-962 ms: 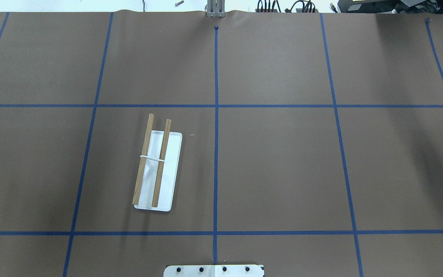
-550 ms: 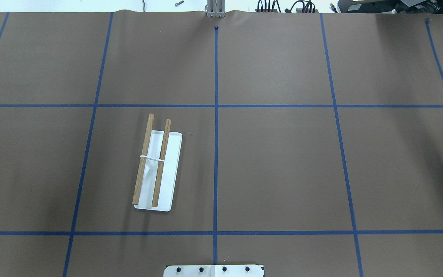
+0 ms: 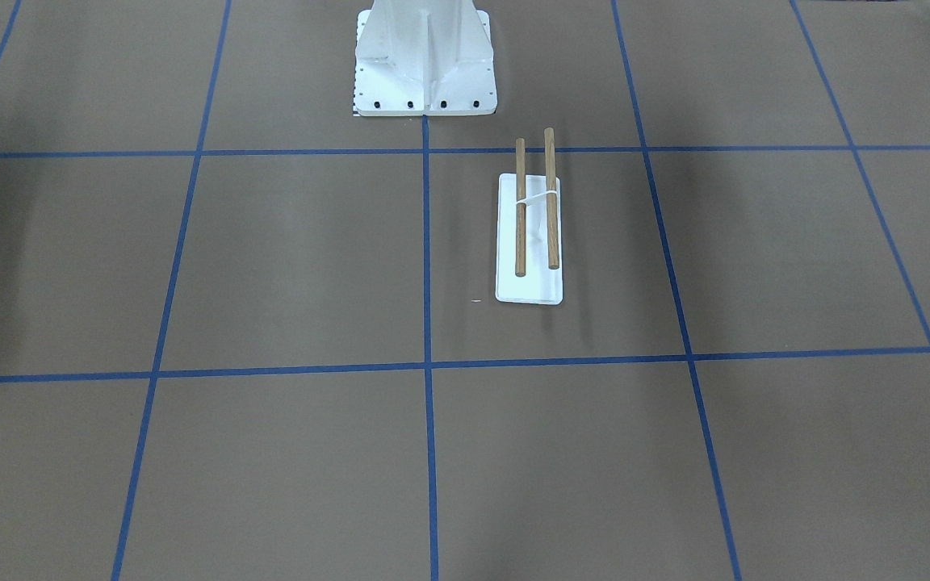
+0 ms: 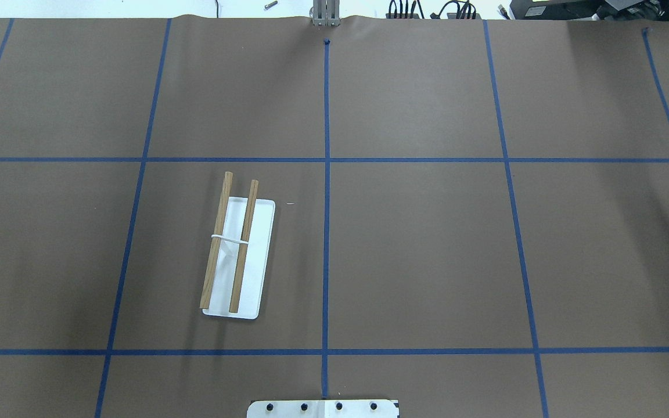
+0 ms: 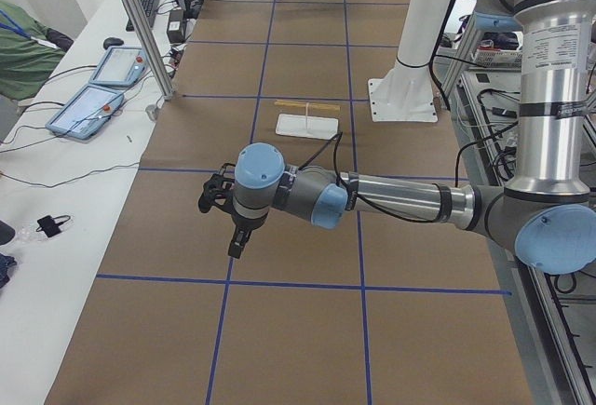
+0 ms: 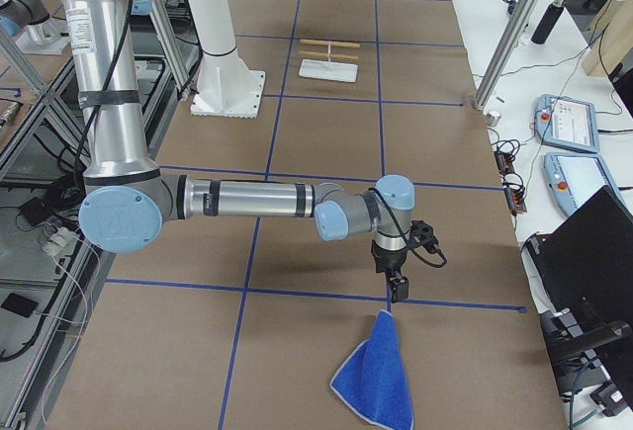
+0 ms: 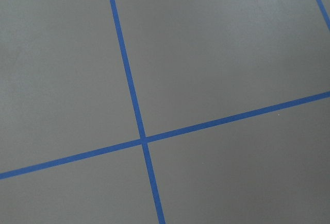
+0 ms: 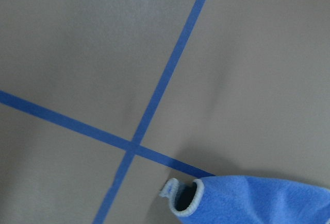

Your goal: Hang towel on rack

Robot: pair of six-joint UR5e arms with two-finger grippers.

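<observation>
The rack [image 4: 245, 232] has two wooden dowels over a white base plate [image 4: 259, 244] and stands left of the table's centre line; it also shows in the front-facing view [image 3: 550, 202] and small in both side views [image 5: 307, 107] [image 6: 329, 46]. The blue towel [image 6: 376, 381] lies in a pointed shape on the table right under my right gripper [image 6: 396, 287], far from the rack. Its trimmed edge shows in the right wrist view [image 8: 258, 198]. My left gripper [image 5: 236, 245] hovers over bare table. I cannot tell whether either gripper is open or shut.
The white bolted pedestal [image 3: 425, 56] stands at the robot's side of the table [image 4: 323, 408]. Blue tape lines divide the brown table cover [image 4: 427, 249]. Tablets and cables lie on the white bench [image 5: 93, 107] past the table's far edge.
A small dark shape at the right edge of the overhead view has gone out of view. The rack has not moved.
</observation>
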